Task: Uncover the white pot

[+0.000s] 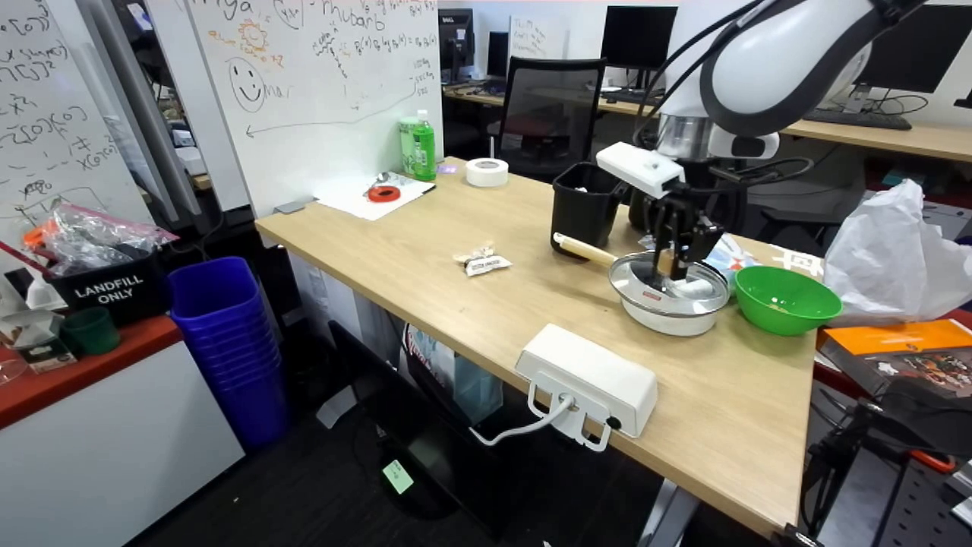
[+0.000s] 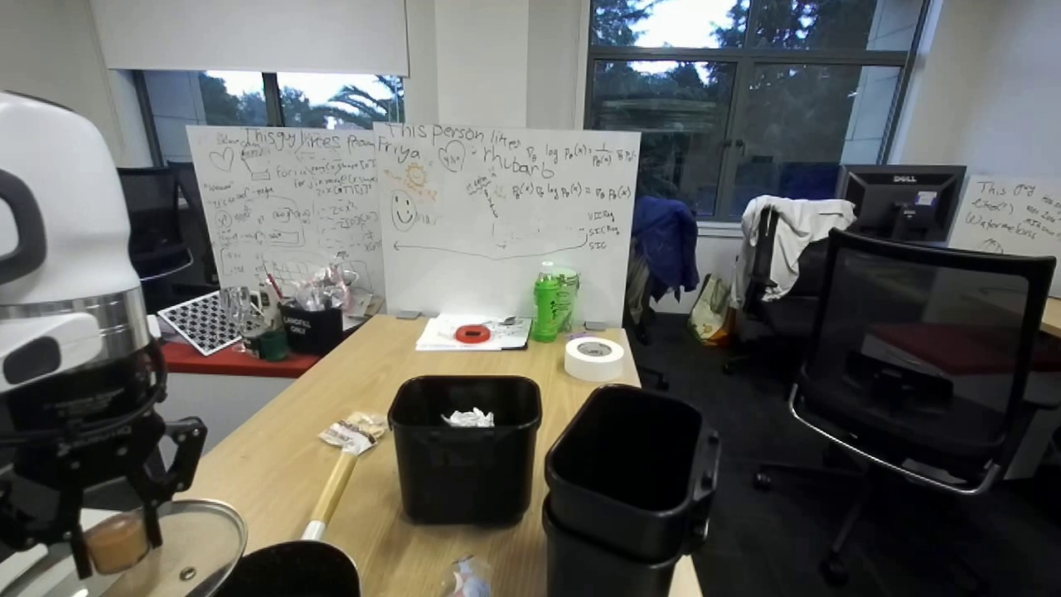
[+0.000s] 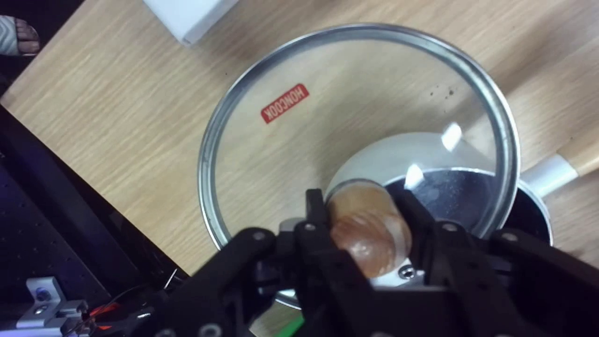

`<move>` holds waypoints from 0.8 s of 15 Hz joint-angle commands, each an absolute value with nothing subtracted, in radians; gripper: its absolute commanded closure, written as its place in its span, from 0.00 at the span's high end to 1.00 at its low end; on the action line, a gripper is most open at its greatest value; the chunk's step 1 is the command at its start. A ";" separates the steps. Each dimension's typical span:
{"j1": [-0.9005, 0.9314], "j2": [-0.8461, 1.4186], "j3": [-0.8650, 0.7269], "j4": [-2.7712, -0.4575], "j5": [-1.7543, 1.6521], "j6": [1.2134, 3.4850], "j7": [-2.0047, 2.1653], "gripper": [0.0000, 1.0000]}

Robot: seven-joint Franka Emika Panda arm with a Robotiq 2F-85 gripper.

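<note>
The white pot stands on the table with its wooden handle pointing towards the black container. Its dark inside shows in an exterior view and past the lid's edge in the wrist view. A glass lid with a metal rim is held above the pot and shifted sideways. It covers only part of the pot's opening in the wrist view. The lid also shows in both exterior views. My gripper is shut on the lid's wooden knob.
A bright green bowl stands close beside the pot. A black boxy container and stacked black bins stand behind it. A white power box sits at the table edge. A snack packet lies further along.
</note>
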State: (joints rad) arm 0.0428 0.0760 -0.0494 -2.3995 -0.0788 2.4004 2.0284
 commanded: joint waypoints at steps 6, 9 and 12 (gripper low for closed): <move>0.081 0.116 0.026 -2.209 -0.055 2.188 1.984 0.16; 0.094 0.181 0.043 -2.096 -0.031 2.088 1.958 0.16; 0.100 0.258 0.048 -1.975 0.009 1.997 1.915 0.16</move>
State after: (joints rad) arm 0.1018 0.1824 0.0441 -2.0993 -0.0358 2.1089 1.9736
